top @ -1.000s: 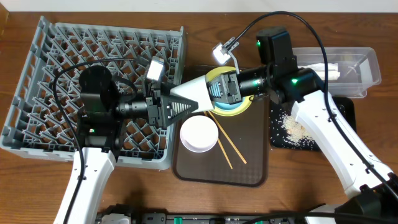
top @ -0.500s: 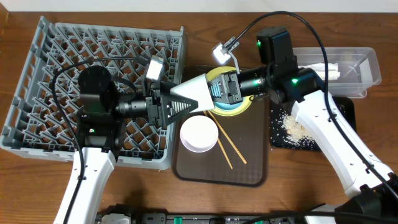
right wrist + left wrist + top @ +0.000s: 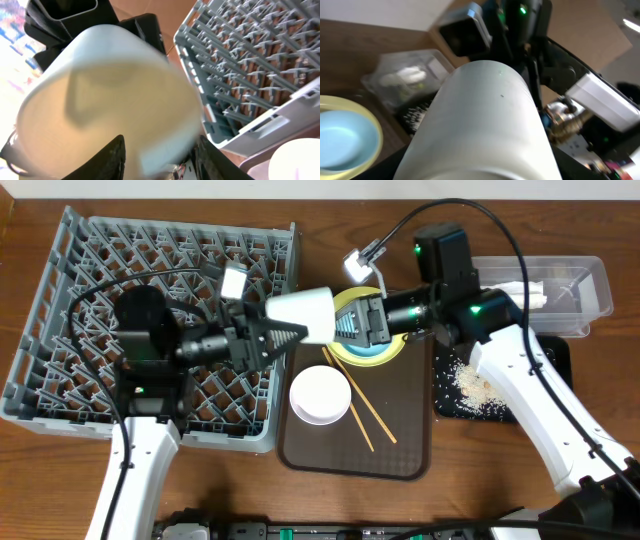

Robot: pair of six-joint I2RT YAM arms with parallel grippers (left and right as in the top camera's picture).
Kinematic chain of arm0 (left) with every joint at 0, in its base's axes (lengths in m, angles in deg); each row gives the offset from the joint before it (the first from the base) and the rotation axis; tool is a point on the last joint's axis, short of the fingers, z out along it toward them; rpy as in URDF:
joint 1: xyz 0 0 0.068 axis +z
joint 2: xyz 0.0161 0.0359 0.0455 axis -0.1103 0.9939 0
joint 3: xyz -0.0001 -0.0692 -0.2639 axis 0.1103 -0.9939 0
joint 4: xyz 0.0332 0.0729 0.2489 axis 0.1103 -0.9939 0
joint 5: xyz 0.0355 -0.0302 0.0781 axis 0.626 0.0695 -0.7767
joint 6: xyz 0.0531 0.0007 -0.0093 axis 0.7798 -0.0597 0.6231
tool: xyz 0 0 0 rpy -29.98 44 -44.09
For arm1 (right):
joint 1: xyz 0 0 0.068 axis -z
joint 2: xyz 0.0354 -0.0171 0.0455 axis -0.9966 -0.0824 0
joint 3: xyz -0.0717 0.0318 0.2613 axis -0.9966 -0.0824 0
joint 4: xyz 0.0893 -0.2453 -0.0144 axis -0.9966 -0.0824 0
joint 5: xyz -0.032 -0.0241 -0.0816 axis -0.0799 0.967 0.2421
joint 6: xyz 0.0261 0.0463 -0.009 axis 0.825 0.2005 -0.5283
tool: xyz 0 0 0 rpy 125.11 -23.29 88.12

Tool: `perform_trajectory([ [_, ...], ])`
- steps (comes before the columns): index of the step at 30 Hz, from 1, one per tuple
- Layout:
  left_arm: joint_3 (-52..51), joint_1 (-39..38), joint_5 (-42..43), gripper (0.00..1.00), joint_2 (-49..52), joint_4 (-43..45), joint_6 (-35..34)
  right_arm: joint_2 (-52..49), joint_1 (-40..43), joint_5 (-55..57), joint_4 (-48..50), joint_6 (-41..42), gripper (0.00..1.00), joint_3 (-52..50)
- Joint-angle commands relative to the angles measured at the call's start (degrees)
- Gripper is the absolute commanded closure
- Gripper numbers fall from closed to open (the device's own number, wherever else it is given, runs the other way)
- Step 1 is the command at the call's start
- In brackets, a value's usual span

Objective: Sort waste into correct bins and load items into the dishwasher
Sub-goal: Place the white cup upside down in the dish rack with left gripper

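Note:
My left gripper (image 3: 272, 335) is shut on the small white cup (image 3: 302, 315) and holds it on its side above the right edge of the grey dish rack (image 3: 60, 300). The cup fills the left wrist view (image 3: 480, 125). My right gripper (image 3: 348, 325) is open, and its fingers (image 3: 160, 160) flank the cup's rim (image 3: 105, 100). Under the right gripper, the light blue bowl (image 3: 357, 350) sits on the yellow plate (image 3: 393, 352). The white bowl (image 3: 319, 394) and the chopsticks (image 3: 362, 412) lie on the brown tray (image 3: 400, 450). The green wrapper is out of view.
The clear tub (image 3: 590, 280) at the back right holds the white napkin (image 3: 535, 290). The black tray (image 3: 560, 360) in front of it holds rice scraps (image 3: 468, 383). The rack's pegs (image 3: 250, 65) are close on the right of the right wrist view.
My left gripper has shifted slightly to the left with the cup, turning it, but the cup is still between the right gripper's fingers, which are opening. The right arm has stayed put.

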Motion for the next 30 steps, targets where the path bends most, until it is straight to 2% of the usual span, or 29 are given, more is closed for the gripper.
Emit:
perform_trajectory([
  [1,1.18,3.23,-0.48,0.36,-0.11,0.0,1.4,-0.02,2.54,1.18,-0.7,-0.2,0.54,0.5],
  [6,1.18,7.82,-0.48,0.37,-0.11,-2.12,3.63,-0.02,5.46,13.92,-8.98,-1.2,0.48,0.48],
  [11,1.18,11.41,-3.41,0.37,-0.11,-11.61,13.79,0.0,6.51,22.47,-16.39,-6.43,0.48,0.48],
  [16,1.18,12.76,-8.57,0.37,-0.13,-16.13,16.46,0.0,7.32,30.05,-21.92,-9.16,0.5,0.5],
  [23,1.2,12.87,-20.52,0.37,-0.61,-24.15,20.33,0.5,7.63,45.59,-30.25,-13.75,0.5,0.55],
  [30,2.03,12.87,-40.57,0.41,-6.71,-38.49,24.63,4.11,11.76,51.47,-33.48,-15.45,0.53,0.59],
])
